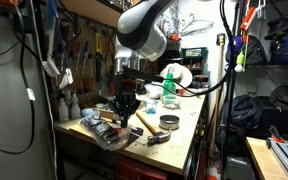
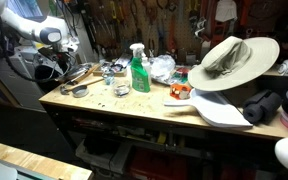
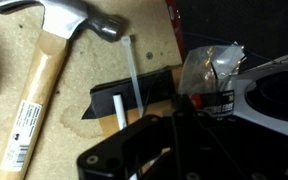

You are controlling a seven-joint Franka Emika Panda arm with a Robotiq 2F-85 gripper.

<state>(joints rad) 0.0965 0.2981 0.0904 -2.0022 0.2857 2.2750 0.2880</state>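
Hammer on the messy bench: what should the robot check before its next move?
1. Can it see the hammer: ok, it lies flat on the workbench in the wrist view.
2. Is the gripper open: not ok, it is shut.
3. Is there room beside the hammer: not ok, a thin white stick and crinkled clear plastic lie close by.
4. Is the green spray bottle out of the way: ok, it stands upright farther along the bench.
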